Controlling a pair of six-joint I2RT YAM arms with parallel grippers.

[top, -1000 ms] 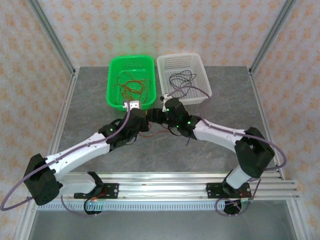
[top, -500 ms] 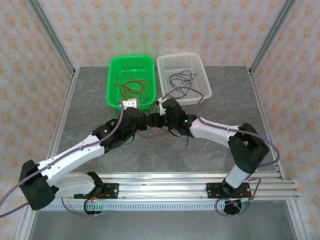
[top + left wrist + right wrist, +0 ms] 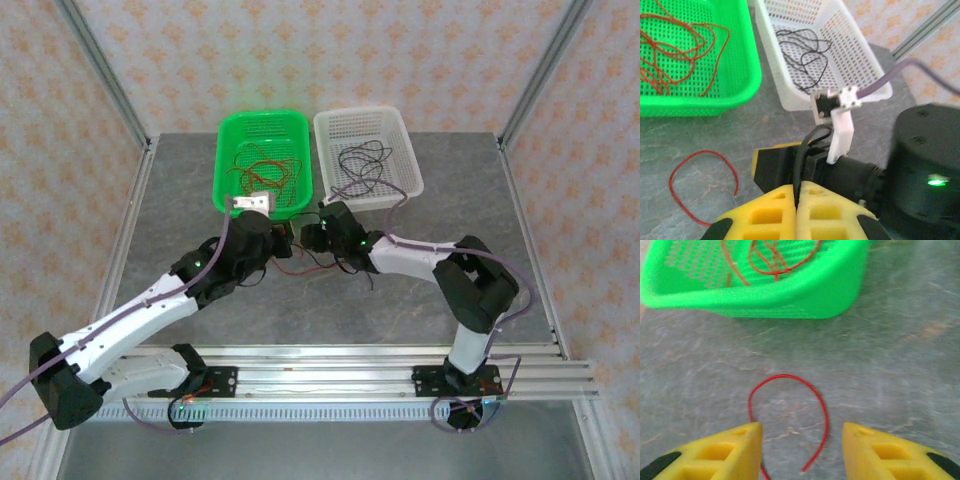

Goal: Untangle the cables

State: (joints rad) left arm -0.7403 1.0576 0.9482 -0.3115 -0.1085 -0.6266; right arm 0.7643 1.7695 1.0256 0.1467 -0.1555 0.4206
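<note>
Two baskets stand side by side at the far edge of the counter, the green basket on the left and the white basket just to its right, with a narrow gap between them. A bundle of curly red cables lies inside the green one, and a few black cables lie looped inside the white one.

Both arms reach in towards the middle of the counter and meet just in front of the two baskets' near walls. The left gripper has its yellow fingers pressed together, and a thin black cable comes up out of the seam between them, so it is pinched there. That cable arcs up over the black body of the right arm, which sits directly ahead of the left gripper.

The right gripper stands partly open with nothing between its fingers. It hangs over bare counter, pointing at the near wall of the green basket. Below and between its fingers a loose red cable lies flat on the counter in an open loop, near the green basket but apart from it.
</note>
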